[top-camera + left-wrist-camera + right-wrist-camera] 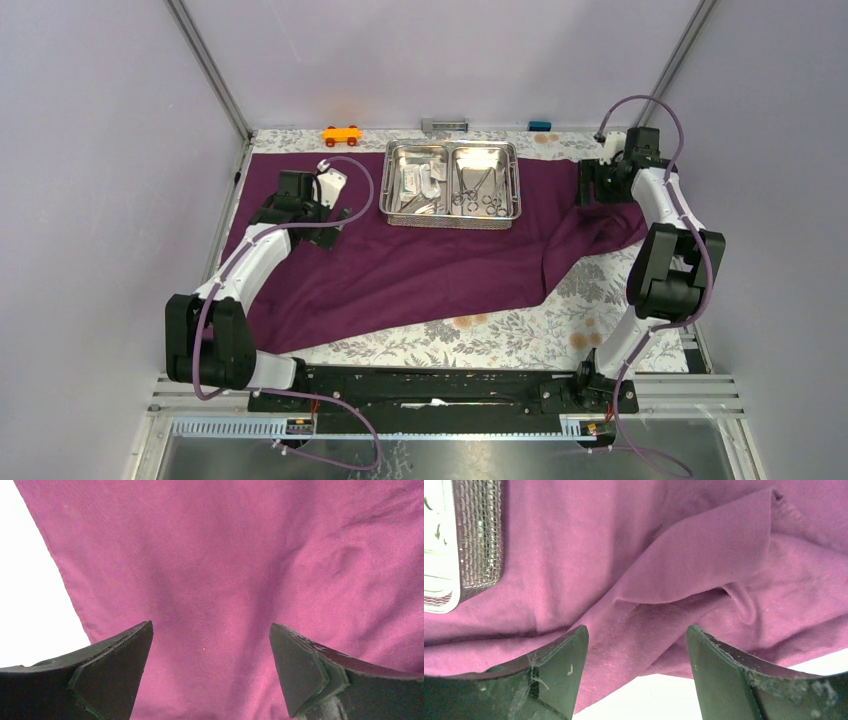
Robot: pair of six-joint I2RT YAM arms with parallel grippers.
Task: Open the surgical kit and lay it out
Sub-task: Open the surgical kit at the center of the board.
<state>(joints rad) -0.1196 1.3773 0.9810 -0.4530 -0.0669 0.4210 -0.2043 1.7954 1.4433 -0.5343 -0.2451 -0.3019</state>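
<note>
Purple cloth wrap (420, 270) lies spread on counter (520, 330), right side rumpled with a flap folded over. Steel tray (450, 222) sits on the cloth, far middle; forceps (478, 190) in its right compartment, packets (420, 180) in its left. Left tool (211, 635) gapes wide over the cloth's left part, holding nothing. Right tool (637, 635) hangs over the fold, fingers apart, nothing between them.

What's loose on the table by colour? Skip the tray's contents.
Purple: 1, the cloth
Steel: 1, the tray
Orange: 1, the toy car
Grey: 1, the small grey item at the back edge
Blue: 1, the small blue item at the back edge
Total: 5
</note>
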